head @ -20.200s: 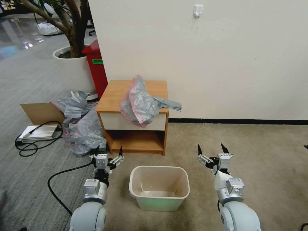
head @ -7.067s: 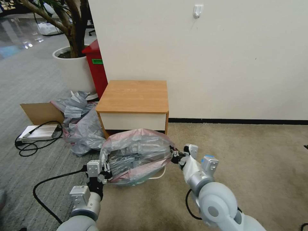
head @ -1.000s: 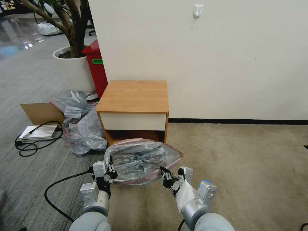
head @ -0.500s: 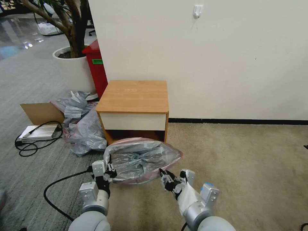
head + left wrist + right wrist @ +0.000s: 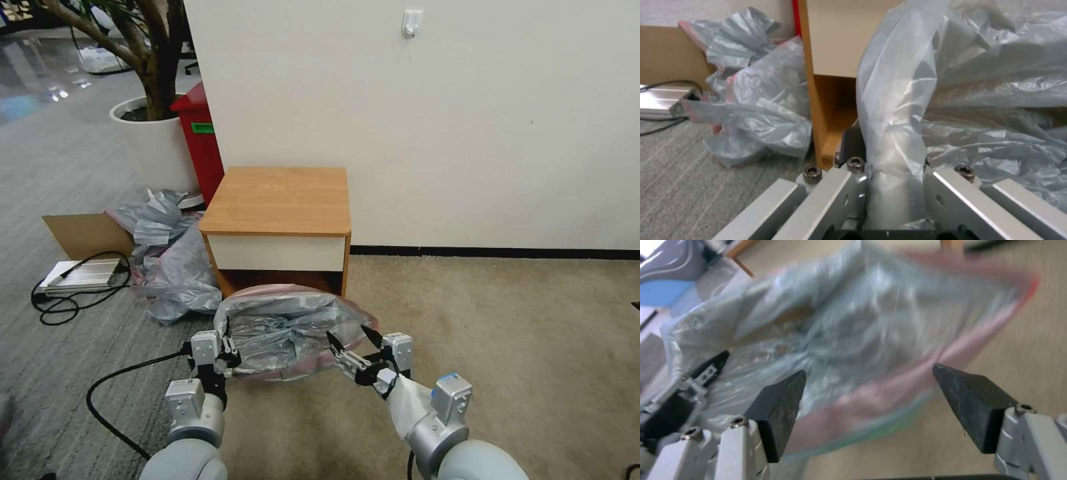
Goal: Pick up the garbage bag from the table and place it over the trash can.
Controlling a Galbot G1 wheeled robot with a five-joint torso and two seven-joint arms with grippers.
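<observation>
Head view: garbage bag (image 5: 293, 330) thin grey film, pink rim band, spread open above floor just in front of nightstand (image 5: 277, 200); trash can presumably under it, hidden. Left gripper (image 5: 220, 350) at bag's left edge, jaws pinching film. Right gripper (image 5: 353, 347) just beside bag's right edge, jaws spread, holding nothing.

Left wrist view: garbage bag (image 5: 902, 110) gathered fold clamped between jaws. Judged light, limp, slippery, tears easily; best hold is rim band.

Right wrist view: garbage bag (image 5: 871, 340) blurred beyond spread jaws, apart from them. Can's contents not visible.
</observation>
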